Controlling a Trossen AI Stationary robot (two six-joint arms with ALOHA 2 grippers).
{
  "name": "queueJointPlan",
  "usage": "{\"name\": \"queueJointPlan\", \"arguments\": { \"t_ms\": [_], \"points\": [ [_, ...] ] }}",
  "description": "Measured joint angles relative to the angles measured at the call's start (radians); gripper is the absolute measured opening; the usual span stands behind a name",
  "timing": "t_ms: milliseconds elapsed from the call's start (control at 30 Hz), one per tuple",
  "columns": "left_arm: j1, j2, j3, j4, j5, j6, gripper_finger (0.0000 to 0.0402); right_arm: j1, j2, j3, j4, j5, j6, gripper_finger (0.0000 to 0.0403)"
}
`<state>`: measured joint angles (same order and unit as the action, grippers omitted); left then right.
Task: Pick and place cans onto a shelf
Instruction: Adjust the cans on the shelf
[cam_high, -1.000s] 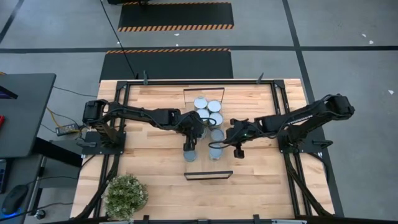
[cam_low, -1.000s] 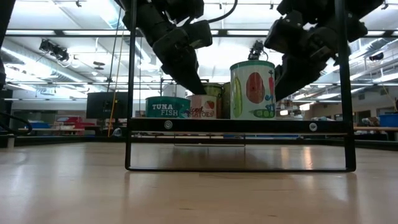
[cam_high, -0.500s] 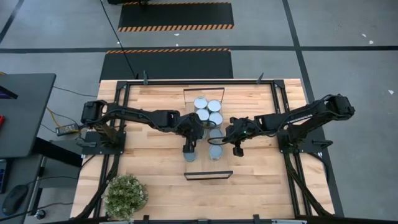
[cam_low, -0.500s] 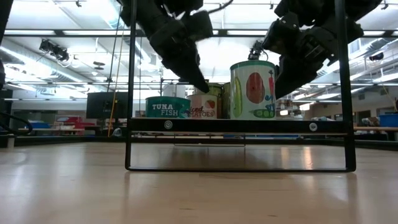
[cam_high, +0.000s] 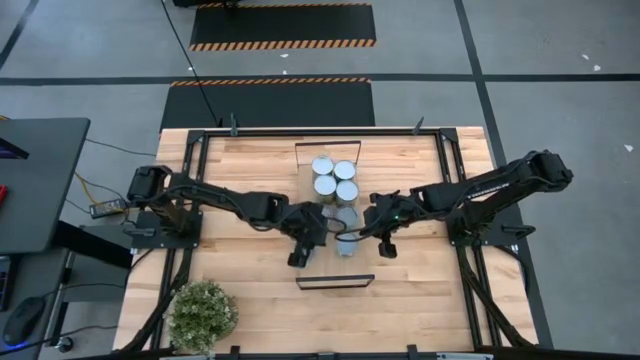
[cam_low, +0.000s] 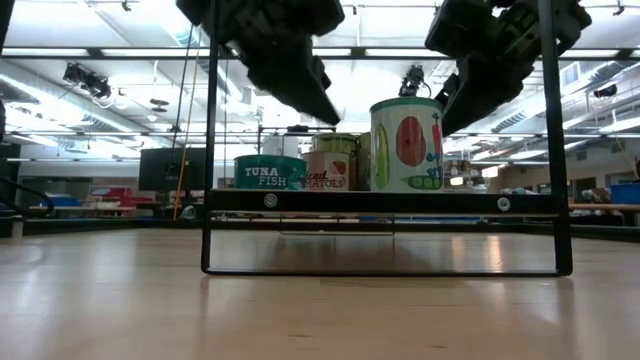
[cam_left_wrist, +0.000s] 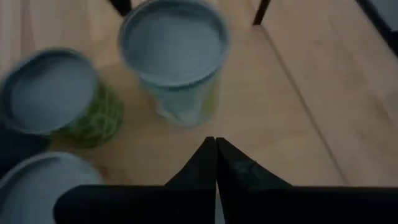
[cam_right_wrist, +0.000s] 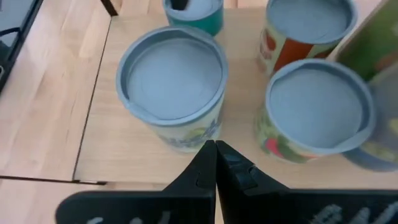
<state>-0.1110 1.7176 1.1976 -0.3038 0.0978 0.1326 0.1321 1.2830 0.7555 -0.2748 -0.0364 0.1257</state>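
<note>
Cans (cam_high: 334, 180), short rigid metal cylinders with silvery pale-blue tops, crowd the long light-wood shelf (cam_high: 335, 282) at the high view's centre. Expect slick sides; grip mid-wall across the width. Left gripper (cam_left_wrist: 215, 163) and right gripper (cam_right_wrist: 215, 163) hover above, both clenched, empty.

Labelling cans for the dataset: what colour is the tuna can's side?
Teal, with white lettering, on the tuna can; the low view shows it best.
</note>
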Motion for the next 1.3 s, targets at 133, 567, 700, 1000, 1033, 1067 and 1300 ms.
{"name": "queueJointPlan", "arguments": {
  "t_ms": [133,567,700,1000,1033,1067,1300],
  "points": [
    [-0.029,0.020,0.001,0.059,-0.001,-0.011,0.0007,0.022,0.006,0.000,0.001,-0.017,0.041,0.0005],
    [-0.061,0.078,-0.001,0.170,0.022,-0.016,0.0007,0.102,0.009,-0.018,0.081,-0.037,0.099,0.0005],
    [-0.056,0.087,-0.001,0.199,0.009,-0.016,0.0007,0.103,0.009,-0.018,0.121,-0.046,0.084,0.0005],
    [-0.043,0.091,0.000,0.240,-0.011,-0.015,0.0007,0.103,0.046,-0.017,0.212,-0.108,0.081,0.0005],
    [-0.042,0.097,0.000,0.245,-0.011,-0.015,0.0007,0.103,0.059,-0.017,0.216,-0.115,0.081,0.0005],
    [-0.040,0.102,0.000,0.242,-0.011,-0.015,0.0007,0.103,0.071,-0.017,0.211,-0.116,0.081,0.0005],
    [-0.027,0.117,0.000,0.250,-0.016,-0.015,0.0007,0.093,0.121,-0.017,0.208,-0.092,0.070,0.0005]
  ]
}}
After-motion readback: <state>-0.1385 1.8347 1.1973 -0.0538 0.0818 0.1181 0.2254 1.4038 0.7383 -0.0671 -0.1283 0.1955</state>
